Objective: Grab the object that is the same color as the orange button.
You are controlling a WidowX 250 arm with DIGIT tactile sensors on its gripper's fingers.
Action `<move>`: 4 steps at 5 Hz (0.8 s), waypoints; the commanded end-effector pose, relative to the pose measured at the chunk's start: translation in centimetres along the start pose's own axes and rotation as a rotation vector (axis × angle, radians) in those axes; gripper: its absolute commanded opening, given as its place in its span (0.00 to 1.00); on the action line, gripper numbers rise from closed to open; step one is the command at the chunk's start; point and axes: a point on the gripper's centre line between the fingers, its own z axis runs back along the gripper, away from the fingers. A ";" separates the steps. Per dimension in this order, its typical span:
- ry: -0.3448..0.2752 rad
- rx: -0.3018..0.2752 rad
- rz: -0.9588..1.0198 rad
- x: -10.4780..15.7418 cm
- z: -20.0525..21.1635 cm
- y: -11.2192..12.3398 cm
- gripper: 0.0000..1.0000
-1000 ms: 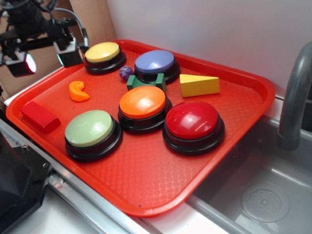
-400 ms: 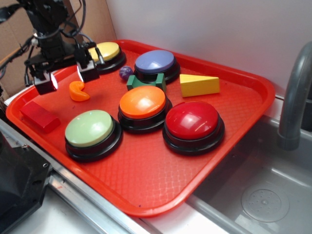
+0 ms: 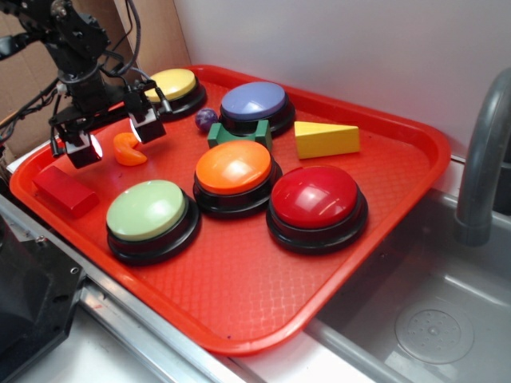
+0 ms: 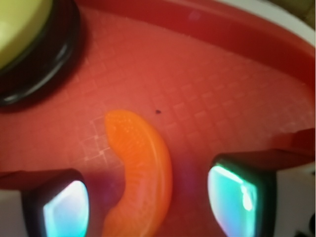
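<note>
The fingers point(image 3: 84, 149) stand spread apart, one on each side of the orange blob point(image 3: 128, 149), low over the red tray point(image 3: 383, 171) at its 9 o'clock side. In the wrist view the two fingers point(image 4: 59, 205) sit at the bottom corners, and the blob point(image 4: 143, 177) curves up between them, nearer the one at 7 o'clock; whether either pad touches it I cannot tell. The blob lies flat on the tray's waffled floor, with a yellow button point(image 4: 22, 29) on its black base at 11 o'clock in that view.

In the exterior view the blob rests at 9 o'clock of the orange button point(image 3: 234, 169), well apart from it. A red block point(image 3: 65, 190) lies at 8 o'clock of the blob, near the tray's edge. The yellow button point(image 3: 169, 84) sits at 1 o'clock of the blob. A green button point(image 3: 147, 210) is at 8 o'clock of the orange button, a red button point(image 3: 315, 197) just beside it at 4 o'clock, and a blue button point(image 3: 254, 101) at 12 o'clock. A green block point(image 3: 239, 134) stands between the blue and orange buttons, with a small purple ball point(image 3: 206, 120) near it. A yellow wedge point(image 3: 326, 139) lies at 2 o'clock of the orange button.
</note>
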 end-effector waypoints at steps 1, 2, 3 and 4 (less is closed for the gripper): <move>-0.005 -0.023 -0.006 0.5 -0.5 0.8 1.00; -0.003 -0.016 0.003 0.4 -0.9 0.8 1.00; 0.016 0.009 0.008 0.4 -1.2 0.8 1.00; 0.045 0.053 0.035 0.3 -1.6 0.9 1.00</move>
